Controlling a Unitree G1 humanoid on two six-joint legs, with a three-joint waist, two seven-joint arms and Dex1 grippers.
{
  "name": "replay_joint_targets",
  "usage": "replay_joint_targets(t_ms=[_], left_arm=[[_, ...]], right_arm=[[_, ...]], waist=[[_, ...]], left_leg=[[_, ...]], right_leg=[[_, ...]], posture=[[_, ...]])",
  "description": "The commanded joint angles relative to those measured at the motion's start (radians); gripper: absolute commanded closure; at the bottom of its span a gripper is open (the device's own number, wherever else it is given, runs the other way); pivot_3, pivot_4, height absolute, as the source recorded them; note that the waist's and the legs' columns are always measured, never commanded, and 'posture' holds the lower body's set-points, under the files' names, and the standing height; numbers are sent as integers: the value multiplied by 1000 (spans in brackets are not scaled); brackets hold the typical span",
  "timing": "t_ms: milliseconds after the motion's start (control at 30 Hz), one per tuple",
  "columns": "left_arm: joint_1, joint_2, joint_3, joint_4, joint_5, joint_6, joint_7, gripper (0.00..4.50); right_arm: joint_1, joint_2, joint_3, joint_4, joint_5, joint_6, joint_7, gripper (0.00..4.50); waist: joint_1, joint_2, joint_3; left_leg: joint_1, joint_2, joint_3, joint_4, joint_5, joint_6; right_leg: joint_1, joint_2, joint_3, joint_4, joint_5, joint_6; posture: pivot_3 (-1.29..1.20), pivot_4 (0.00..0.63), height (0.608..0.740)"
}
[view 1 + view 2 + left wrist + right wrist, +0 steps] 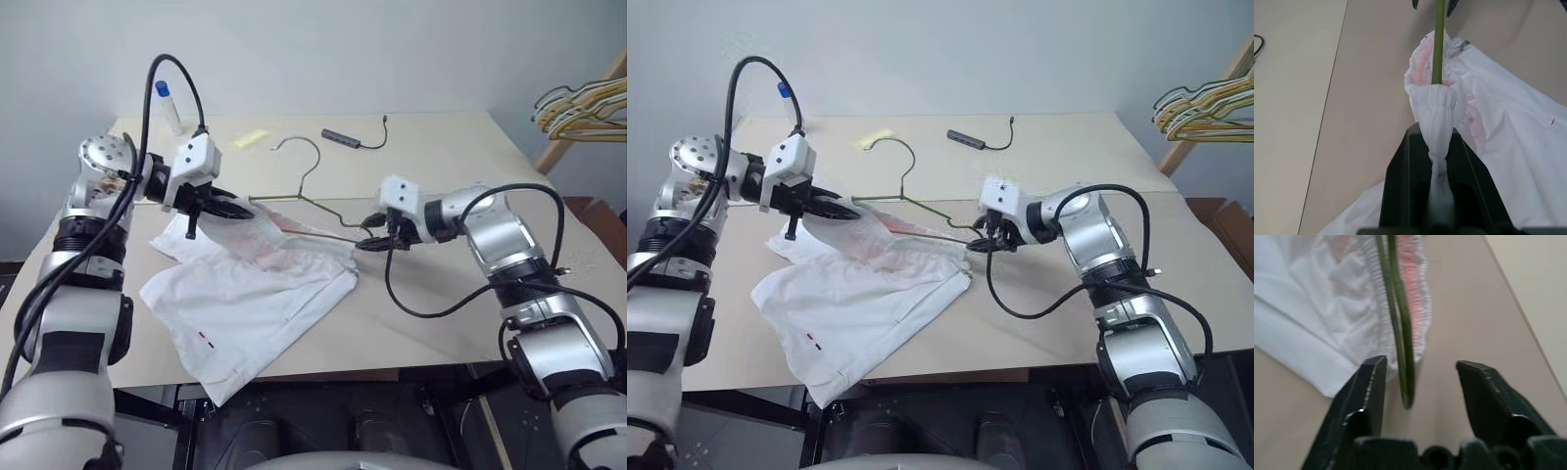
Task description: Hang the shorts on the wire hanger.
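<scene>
The white shorts (245,294) lie spread on the table, hems toward the front edge. My left gripper (230,208) is shut on the gathered waistband (1437,105) and holds that end lifted. The thin green wire hanger (294,200) lies across the waist with its hook (299,147) pointing away from me. One arm of the wire (1438,44) runs into the waistband opening. My right gripper (1420,364) stands open at the hanger's right corner (1403,342), and the wire's bend sits between its fingers without touching them.
A bunch of yellow and tan hangers (583,108) hangs on a rack at the far right. At the back of the table (470,166) are a bottle with a blue cap (168,106), a yellow note (251,138) and a grey adapter with cable (343,139).
</scene>
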State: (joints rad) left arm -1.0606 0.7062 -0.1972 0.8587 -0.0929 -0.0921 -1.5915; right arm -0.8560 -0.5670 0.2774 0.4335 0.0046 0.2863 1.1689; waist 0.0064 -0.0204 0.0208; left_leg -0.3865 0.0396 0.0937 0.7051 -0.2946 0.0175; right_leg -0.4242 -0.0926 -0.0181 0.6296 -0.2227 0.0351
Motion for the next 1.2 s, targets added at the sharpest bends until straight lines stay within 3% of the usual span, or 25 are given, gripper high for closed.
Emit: replay_joint_targets(t_ms=[33,100,433,700,967,1067,1200], left_arm=[[-24,15,26,10,13,-29,7,4500],[-39,13,30,34,32,-40,44,4500],[-94,26,67,96,44,-67,85,4500],[-94,35,93,76,41,-59,85,4500],[-96,33,95,80,45,-61,96,4500],[-93,33,98,79,44,-61,106,4500],[-81,39,99,68,41,-58,102,4500]], right_arm=[[-65,-28,-98,26,24,30,-67,587],[-95,-48,-153,53,61,118,-76,28],[73,-76,-249,-107,195,386,-92,28],[243,92,-215,-262,276,479,-186,28],[196,251,-166,-122,255,428,-237,28],[181,277,-163,-71,260,407,-236,599],[161,294,-176,-34,262,386,-256,1974]], waist=[[-1,0,0],[-4,0,0],[-11,0,0],[-24,0,0],[-19,0,0],[-17,0,0],[-19,0,0]], left_leg=[[0,0,0,0,0,0],[0,0,0,0,0,0],[0,1,0,0,-2,4],[1,0,0,0,-2,3],[0,0,0,1,-1,1],[0,0,0,1,-1,1],[0,0,0,1,-1,1]], right_leg=[[0,0,0,0,0,0],[0,0,0,0,0,0],[0,0,0,0,0,0],[0,0,2,1,0,0],[0,0,1,1,0,1],[0,0,1,0,0,1],[0,0,1,1,0,1]], posture=[[56,0,740],[54,0,740],[61,0,740],[72,0,740],[81,0,740],[88,0,740],[93,0,740]])
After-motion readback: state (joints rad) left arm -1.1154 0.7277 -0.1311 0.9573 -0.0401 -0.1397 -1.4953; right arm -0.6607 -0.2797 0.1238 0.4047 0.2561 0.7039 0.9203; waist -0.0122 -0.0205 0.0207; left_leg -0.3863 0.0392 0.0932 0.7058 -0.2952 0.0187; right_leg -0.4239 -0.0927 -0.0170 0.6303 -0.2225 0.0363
